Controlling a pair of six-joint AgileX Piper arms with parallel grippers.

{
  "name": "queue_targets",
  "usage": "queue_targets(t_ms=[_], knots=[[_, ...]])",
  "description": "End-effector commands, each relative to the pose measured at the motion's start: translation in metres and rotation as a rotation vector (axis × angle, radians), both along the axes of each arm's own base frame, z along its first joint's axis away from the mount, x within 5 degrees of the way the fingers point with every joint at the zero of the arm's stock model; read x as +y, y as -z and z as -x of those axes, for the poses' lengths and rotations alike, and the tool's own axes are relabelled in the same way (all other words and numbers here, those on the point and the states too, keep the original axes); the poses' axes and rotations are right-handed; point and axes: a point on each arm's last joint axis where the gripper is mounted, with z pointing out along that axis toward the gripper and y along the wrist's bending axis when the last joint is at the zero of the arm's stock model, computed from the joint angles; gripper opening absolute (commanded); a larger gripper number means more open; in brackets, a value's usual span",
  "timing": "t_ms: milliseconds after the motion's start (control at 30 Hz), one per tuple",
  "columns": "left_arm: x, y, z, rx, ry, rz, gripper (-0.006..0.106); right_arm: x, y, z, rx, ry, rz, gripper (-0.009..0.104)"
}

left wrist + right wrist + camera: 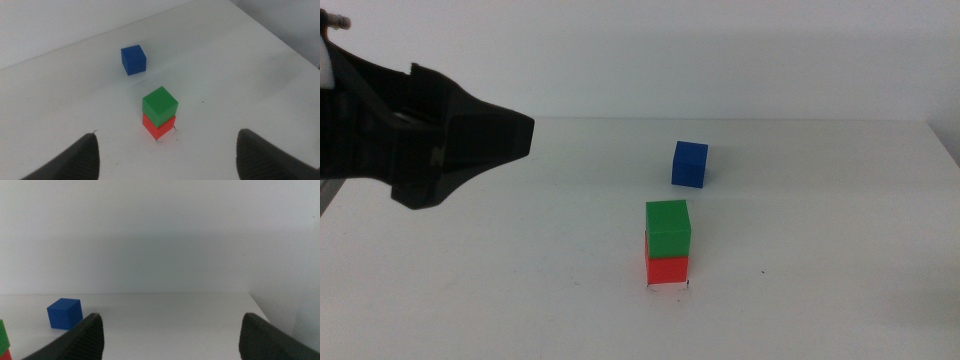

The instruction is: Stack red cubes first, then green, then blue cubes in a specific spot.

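The green cube (668,228) sits on top of the red cube (667,270) near the table's middle front, at small corner marks on the table. The blue cube (689,163) stands alone on the table just behind the stack. My left gripper (520,135) hangs raised at the left, well apart from the stack, open and empty. In the left wrist view its jaws (166,140) stand wide apart, with the green cube (160,104), red cube (159,127) and blue cube (133,59) ahead. My right gripper (171,316) is open and empty, out of the middle view; its wrist view shows the blue cube (65,313).
The white table (820,250) carries only the three cubes. Its back edge meets a pale wall (720,60). The table's right edge shows in the left wrist view (280,45).
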Motion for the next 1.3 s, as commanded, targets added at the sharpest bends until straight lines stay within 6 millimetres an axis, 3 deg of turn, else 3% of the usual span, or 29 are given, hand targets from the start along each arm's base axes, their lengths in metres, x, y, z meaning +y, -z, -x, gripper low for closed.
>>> queue_targets(t_ms=[0,100,167,267,333,433,600,733,900,1000,1133,1267], knots=[[0.001,-0.001,0.001,-0.014,0.000,0.013,0.094,-0.001,-0.003,0.000,-0.049,0.011,0.038,0.093],[0.001,-0.001,0.001,-0.014,0.000,0.013,0.094,-0.001,-0.003,0.000,-0.040,0.006,-0.055,0.093],[0.001,-0.001,0.001,-0.014,0.000,0.013,0.094,0.000,-0.022,0.004,-0.014,-0.001,-0.059,0.093],[0.001,-0.001,0.001,-0.014,0.000,0.013,0.094,0.000,-0.061,-0.009,0.090,0.002,-0.016,0.093],[0.000,-0.001,0.001,-0.012,0.000,0.012,0.094,0.003,-0.090,-0.031,0.250,-0.011,-0.062,0.093],[0.001,-0.001,0.001,-0.014,0.000,0.013,0.094,0.008,-0.117,-0.070,0.553,-0.043,-0.108,0.093],[0.001,-0.001,0.001,-0.014,0.000,0.013,0.094,0.012,-0.150,-0.134,0.695,-0.056,-0.140,0.093],[0.000,-0.001,0.000,-0.012,0.000,0.012,0.094,0.013,-0.152,-0.185,0.699,-0.048,-0.158,0.093],[0.000,-0.001,0.000,-0.012,0.000,0.012,0.094,0.018,-0.153,-0.222,0.709,-0.075,-0.224,0.093],[0.000,-0.001,0.000,-0.012,0.000,0.012,0.094,0.025,-0.148,-0.244,0.805,-0.107,-0.226,0.093],[0.000,-0.001,0.000,-0.012,0.000,0.012,0.094,0.067,-0.143,-0.276,0.881,-0.159,-0.112,0.093],[0.000,-0.001,0.000,-0.012,0.000,0.012,0.094,0.116,-0.133,-0.305,0.912,-0.073,-0.044,0.093]])
